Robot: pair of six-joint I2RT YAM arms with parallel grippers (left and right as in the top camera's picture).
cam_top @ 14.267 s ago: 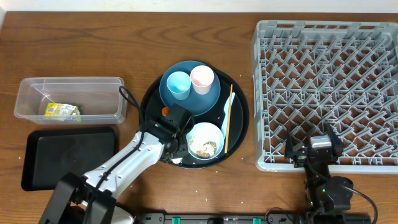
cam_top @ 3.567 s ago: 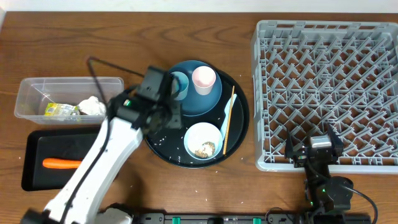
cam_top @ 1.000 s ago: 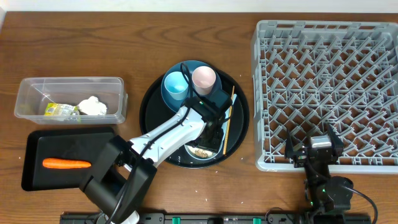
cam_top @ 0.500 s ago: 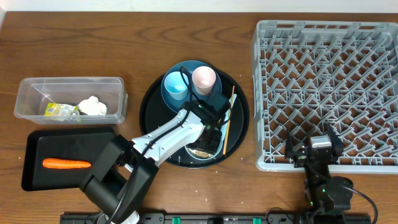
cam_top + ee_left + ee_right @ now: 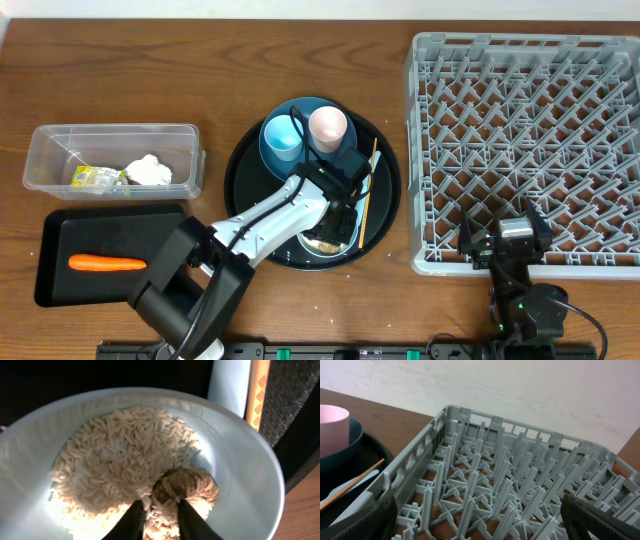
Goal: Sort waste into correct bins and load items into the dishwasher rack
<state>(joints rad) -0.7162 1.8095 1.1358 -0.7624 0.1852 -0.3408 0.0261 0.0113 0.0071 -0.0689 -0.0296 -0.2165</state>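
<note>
Noting brown wood tabletop [image 5: 120, 70], pale wall [image 5: 520, 390] behind. Left arm [image 5: 270, 210] stretched from the near edge over the round black tray [image 5: 388, 200], wrist pitched down into the white bowl [image 5: 240, 475]. Left tool [image 5: 161, 522] narrow, closing on the brownish food scraps [image 5: 187, 485] amid rice. Right tool [image 5: 480, 527] spread wide, holding nothing, at the near edge of the dishwasher rack [image 5: 530, 130]. Carrot [image 5: 105, 264] lies in the shallow black tray [image 5: 60, 285].
</note>
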